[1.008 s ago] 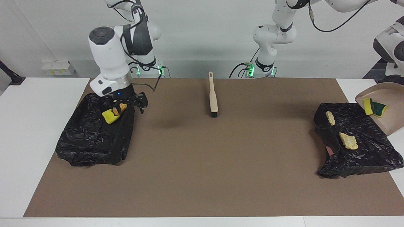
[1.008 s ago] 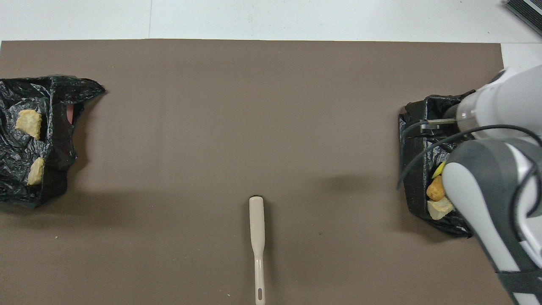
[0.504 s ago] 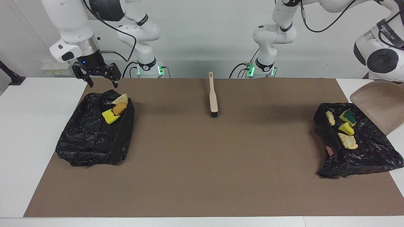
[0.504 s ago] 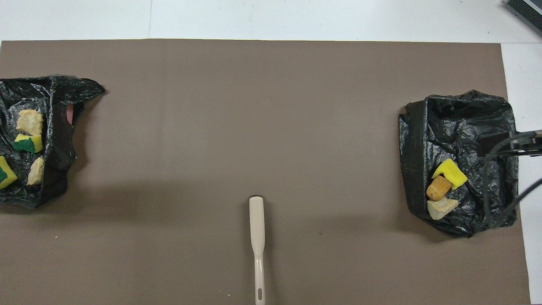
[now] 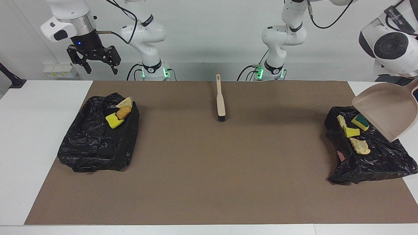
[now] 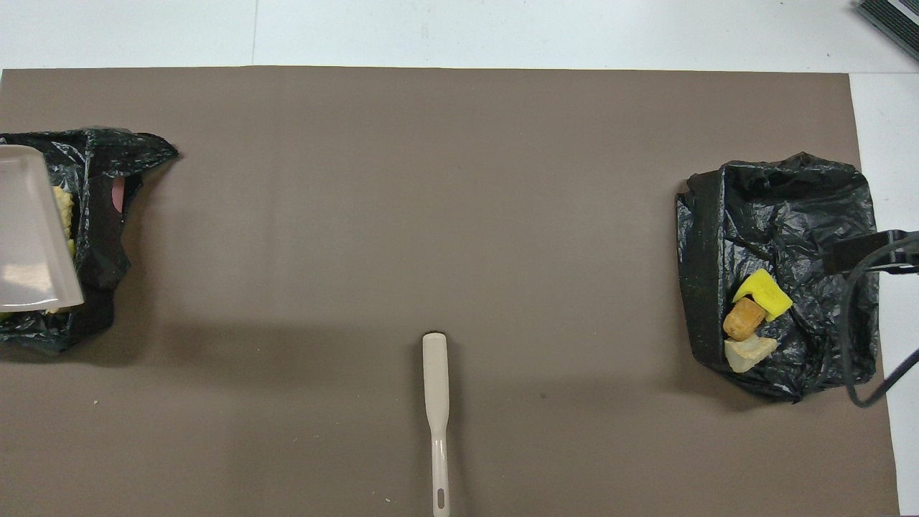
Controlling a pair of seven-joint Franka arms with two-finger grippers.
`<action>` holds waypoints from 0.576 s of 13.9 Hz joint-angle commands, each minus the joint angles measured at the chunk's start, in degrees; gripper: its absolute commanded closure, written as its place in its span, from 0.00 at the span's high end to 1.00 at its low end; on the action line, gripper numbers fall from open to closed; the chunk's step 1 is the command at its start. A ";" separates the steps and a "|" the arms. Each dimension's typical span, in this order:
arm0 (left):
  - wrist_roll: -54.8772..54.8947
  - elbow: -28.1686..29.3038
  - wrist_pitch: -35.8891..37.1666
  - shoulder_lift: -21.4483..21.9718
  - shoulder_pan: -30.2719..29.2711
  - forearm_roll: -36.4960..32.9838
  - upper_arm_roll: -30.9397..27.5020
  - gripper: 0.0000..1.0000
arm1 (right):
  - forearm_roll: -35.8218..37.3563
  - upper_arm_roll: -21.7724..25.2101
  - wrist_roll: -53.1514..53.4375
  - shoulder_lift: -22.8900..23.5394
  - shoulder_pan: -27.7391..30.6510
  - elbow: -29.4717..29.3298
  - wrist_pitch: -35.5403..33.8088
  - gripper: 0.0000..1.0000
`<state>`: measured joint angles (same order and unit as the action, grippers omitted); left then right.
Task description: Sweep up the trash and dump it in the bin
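Observation:
My left gripper (image 5: 415,88), mostly cut off at the view's edge, is shut on the handle of the beige dustpan (image 5: 387,112), which hangs tilted with its lip over the black-lined bin (image 5: 375,160) at the left arm's end. Inside that bin lie trash scraps: a green-topped sponge (image 5: 360,121), a yellow piece (image 5: 351,132) and beige chunks (image 5: 360,147). In the overhead view the dustpan (image 6: 32,230) covers most of them. My right gripper (image 5: 93,60) hangs open and empty, high above the outer side of the other bin (image 5: 94,147).
The bin at the right arm's end holds a yellow sponge (image 6: 762,293), an orange chunk (image 6: 743,318) and a beige chunk (image 6: 748,352). A beige brush (image 5: 221,98) lies on the brown mat (image 5: 209,169), midway between the bins and close to the robots.
The right gripper has risen from over its bin to high above the bin's outer side. Two sponge pieces slid from the dustpan into the left arm's bin, and the dustpan moved over it.

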<state>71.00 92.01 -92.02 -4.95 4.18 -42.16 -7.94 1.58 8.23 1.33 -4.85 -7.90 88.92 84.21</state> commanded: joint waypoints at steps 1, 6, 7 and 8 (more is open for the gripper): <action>-11.19 2.81 -0.18 1.43 0.03 10.48 2.22 0.00 | -1.14 0.21 -1.51 -1.21 0.34 1.61 -0.10 1.00; -34.13 7.65 -4.21 0.64 0.21 24.29 9.07 0.00 | -1.05 0.56 -1.42 -1.47 0.34 2.75 0.25 1.00; -36.26 7.75 -4.75 0.64 0.21 26.76 10.13 0.00 | -0.97 0.56 -1.51 -1.47 0.34 2.75 0.25 1.00; -37.07 7.83 -4.93 0.38 0.30 28.26 11.53 0.00 | -0.88 0.56 -1.94 -1.47 0.34 2.75 1.12 1.00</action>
<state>37.04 98.69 -95.20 -5.44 4.43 -16.89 2.39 1.52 8.56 1.33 -4.86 -7.88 90.00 84.27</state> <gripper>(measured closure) 0.687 0.000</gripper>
